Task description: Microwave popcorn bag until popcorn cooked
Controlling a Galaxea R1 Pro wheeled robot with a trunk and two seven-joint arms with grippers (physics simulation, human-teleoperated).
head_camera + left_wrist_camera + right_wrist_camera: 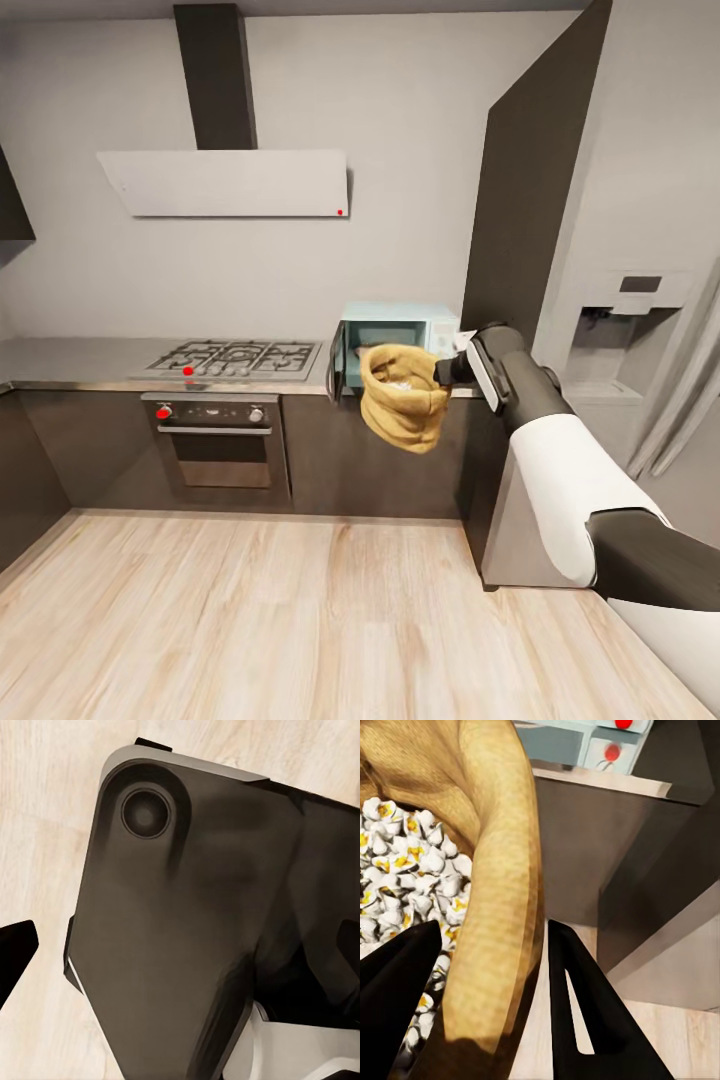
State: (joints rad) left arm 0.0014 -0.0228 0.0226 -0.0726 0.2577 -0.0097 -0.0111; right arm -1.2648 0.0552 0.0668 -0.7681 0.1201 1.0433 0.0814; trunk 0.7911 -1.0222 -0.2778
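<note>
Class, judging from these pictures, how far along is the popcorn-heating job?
Done: the popcorn bag is off the countertop and the microwave door stands open. In hand: the right gripper pinches the bag's rim, hanging before the cavity; the popcorn looks puffed. Left: setting the bag inside, closing, heating.

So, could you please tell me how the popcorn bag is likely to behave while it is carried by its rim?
The popcorn bag probably sags: its cloth hangs below the pinched rim. It seems light, holding puffed popcorn. The open mouth could spill if tilted.

Even, soft, bright render light; faint shadows; slight blur; head view bends at edges.
</note>
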